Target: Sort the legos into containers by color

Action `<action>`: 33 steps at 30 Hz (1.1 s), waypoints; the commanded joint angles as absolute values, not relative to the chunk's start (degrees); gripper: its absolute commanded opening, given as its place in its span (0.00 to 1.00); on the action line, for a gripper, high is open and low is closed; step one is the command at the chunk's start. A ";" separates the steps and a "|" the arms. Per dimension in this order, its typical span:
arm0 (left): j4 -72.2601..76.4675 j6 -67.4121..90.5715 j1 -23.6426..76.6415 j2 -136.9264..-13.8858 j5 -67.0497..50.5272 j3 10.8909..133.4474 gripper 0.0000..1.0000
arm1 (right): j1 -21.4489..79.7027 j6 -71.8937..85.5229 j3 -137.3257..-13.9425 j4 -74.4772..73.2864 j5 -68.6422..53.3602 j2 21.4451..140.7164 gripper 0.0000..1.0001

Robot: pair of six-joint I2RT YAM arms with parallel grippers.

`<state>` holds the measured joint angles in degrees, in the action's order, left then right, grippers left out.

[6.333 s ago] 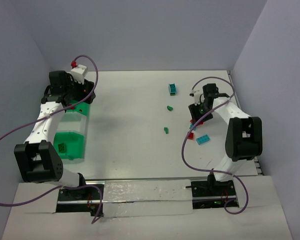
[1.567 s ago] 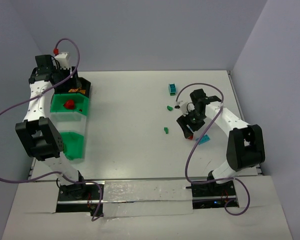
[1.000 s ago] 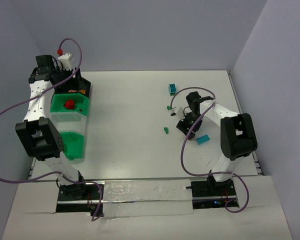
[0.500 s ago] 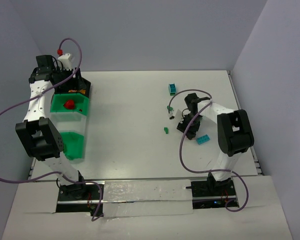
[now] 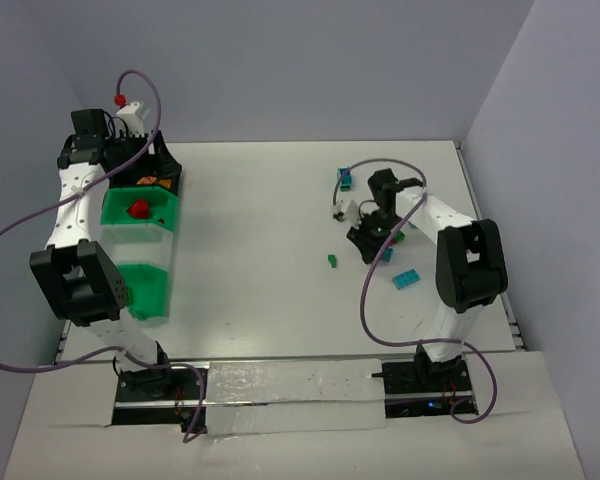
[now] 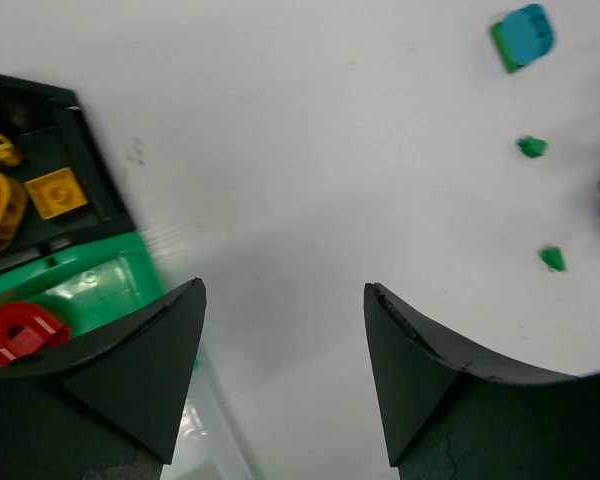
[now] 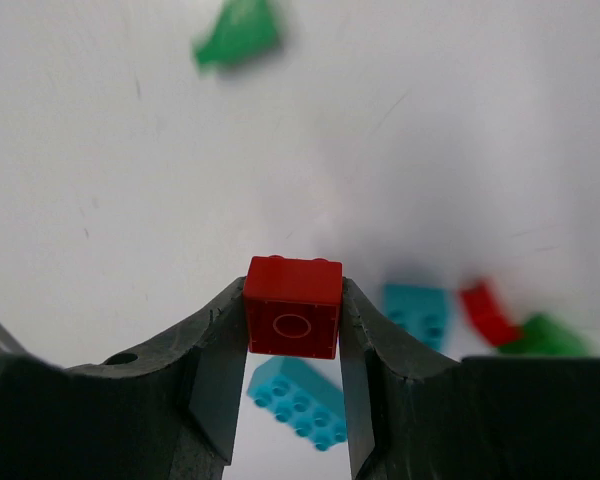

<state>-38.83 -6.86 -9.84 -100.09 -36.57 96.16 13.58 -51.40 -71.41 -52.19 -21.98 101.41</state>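
Note:
My right gripper (image 7: 292, 330) is shut on a small red lego (image 7: 292, 308), held off the table at the right centre (image 5: 368, 240). Below it lie a teal lego (image 7: 298, 400), another teal one (image 7: 417, 310), a red piece (image 7: 488, 312) and a green piece (image 7: 545, 335). The containers stand in a row at the left: a black bin (image 5: 168, 178) with yellow legos (image 6: 56, 192), then a green bin (image 5: 115, 210) with a red piece (image 6: 15, 330). My left gripper (image 6: 285, 290) hangs open and empty over them (image 5: 148, 168).
A teal-and-green lego (image 5: 346, 180) lies at the back, a small green one (image 5: 333, 260) left of my right gripper, a teal one (image 5: 407, 280) nearer the front. Further bins (image 5: 148, 290) continue the row toward the near edge. Walls close both sides.
My right gripper has closed on the red lego and lifted it, swinging slightly toward the back. The left arm has hardly moved.

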 commanded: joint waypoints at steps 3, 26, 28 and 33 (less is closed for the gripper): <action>-23.77 -1.02 -5.90 -90.02 -45.91 85.95 0.76 | 14.03 -23.60 -95.66 -49.21 -44.51 103.35 0.01; 23.16 -16.88 27.53 -82.99 -40.45 61.80 0.84 | 16.05 38.73 -97.46 2.35 -79.05 112.40 0.00; 23.76 -16.52 27.83 -83.79 -40.48 62.73 0.84 | 16.35 37.36 -97.68 0.73 -79.19 112.18 0.00; 24.54 -14.89 28.20 -85.21 -39.83 64.46 0.84 | 16.61 36.68 -97.38 0.46 -79.72 111.55 0.00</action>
<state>19.13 -16.52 27.72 -84.53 -39.51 60.57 15.94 35.62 -97.64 -2.92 -76.98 115.23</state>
